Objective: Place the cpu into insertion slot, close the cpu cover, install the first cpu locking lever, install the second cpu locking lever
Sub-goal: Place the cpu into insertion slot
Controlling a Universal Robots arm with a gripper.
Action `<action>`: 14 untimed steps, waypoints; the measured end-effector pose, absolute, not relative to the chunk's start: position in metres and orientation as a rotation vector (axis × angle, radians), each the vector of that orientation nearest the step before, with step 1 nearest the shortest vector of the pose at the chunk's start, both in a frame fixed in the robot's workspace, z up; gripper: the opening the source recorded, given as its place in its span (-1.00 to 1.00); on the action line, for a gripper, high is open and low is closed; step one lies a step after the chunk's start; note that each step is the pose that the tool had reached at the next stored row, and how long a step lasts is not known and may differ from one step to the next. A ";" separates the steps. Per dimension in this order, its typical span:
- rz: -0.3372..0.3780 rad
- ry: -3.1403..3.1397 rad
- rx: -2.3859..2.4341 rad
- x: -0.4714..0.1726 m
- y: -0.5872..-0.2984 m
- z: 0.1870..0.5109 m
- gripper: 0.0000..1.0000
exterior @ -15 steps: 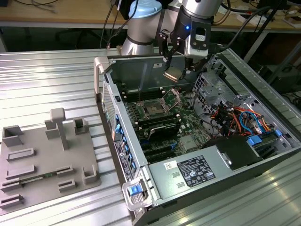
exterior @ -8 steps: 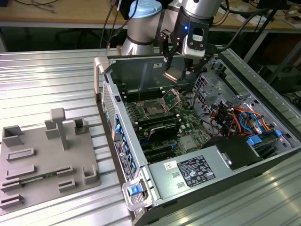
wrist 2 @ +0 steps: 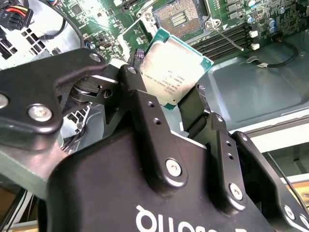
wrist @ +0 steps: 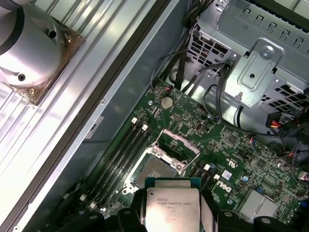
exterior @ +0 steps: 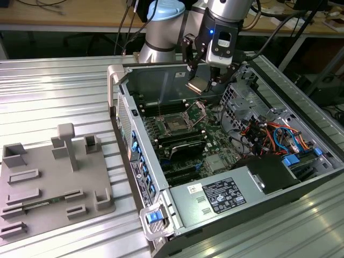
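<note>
The black claw (exterior: 199,84) is clamped on the small flat silvery square cpu (exterior: 196,86), upper middle of the exterior view. The dark square insertion slot (exterior: 176,123) lies open below it, a bit left.

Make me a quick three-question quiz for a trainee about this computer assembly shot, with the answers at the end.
1. True or false: the chip is seated in the socket.
2. Multiple choice: the socket's metal cover is A) tilted up and open, B) shut flat over the socket, C) lying on the table outside the case.
3. Fill in: the arm's fingers are shut on the ____.

Key
1. False. It is held in the air above the board, and the socket is empty.
2. A.
3. chip.
</note>
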State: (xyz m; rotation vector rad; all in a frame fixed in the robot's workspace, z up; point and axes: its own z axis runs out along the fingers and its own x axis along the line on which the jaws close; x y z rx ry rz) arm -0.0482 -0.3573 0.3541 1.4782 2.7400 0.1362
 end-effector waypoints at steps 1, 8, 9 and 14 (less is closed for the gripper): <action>0.136 2.740 1.479 -0.048 -0.357 0.354 0.09; 0.136 2.740 1.479 -0.048 -0.357 0.354 0.09; 0.136 2.740 1.479 -0.048 -0.357 0.354 0.09; 0.136 2.739 1.479 -0.048 -0.357 0.354 0.09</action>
